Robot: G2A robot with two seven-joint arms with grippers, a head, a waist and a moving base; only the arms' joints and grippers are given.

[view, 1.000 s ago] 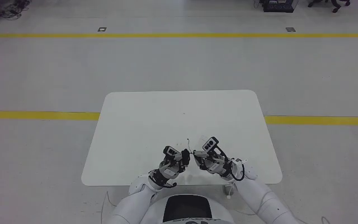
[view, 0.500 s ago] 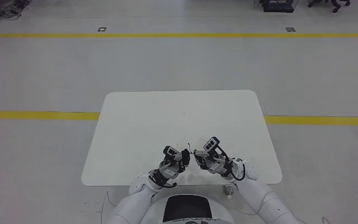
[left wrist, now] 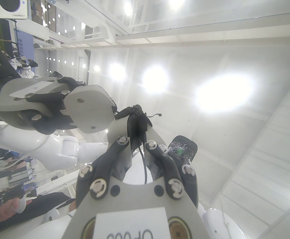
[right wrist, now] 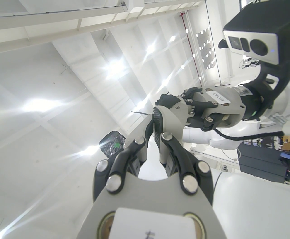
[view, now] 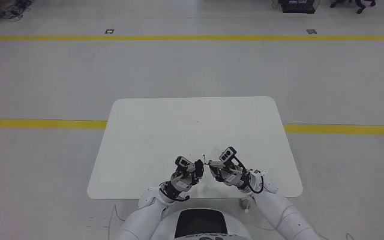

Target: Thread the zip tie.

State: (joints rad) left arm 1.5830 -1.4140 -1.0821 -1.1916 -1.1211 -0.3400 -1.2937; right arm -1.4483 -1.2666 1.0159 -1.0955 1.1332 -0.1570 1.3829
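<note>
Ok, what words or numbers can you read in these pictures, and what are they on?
"OP003": on the left sticker, stuck to the left gripper.
The same code, upside down and partly cut off by the edge: that sticker again in the left wrist view.
Right sticker, on the right gripper: mostly cut off, cannot be read.
White face of the right gripper's wrist camera: print too small to read.

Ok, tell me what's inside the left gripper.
The left gripper is shut on the black zip tie: a thin strap runs back between its fingers toward the wrist, and a short tip pokes out beyond them. The stretch pinched between the pads is covered.
</note>
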